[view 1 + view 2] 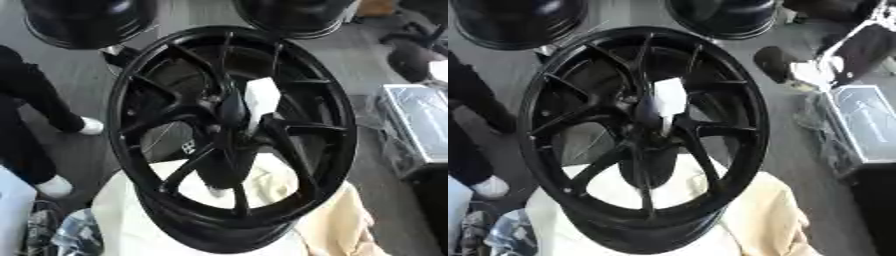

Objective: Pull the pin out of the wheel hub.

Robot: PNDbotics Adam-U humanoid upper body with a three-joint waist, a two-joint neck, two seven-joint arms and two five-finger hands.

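Observation:
A black multi-spoke wheel hub (149,90) stands tilted on a cloth-covered support. A white pin (261,97) sticks out of its centre toward me, with a dark boss beside it. My right arm comes in from the upper right corner, and its dark right hand (777,61) hangs to the right of the rim, apart from the pin and the wheel. Nothing holds the pin. My left hand does not show in either view.
Cream and white cloth (337,220) covers the support under the wheel. Two more black wheels (87,22) lie at the back. A person's dark legs and white shoes (52,186) stand at the left. A silver case (424,122) sits at the right.

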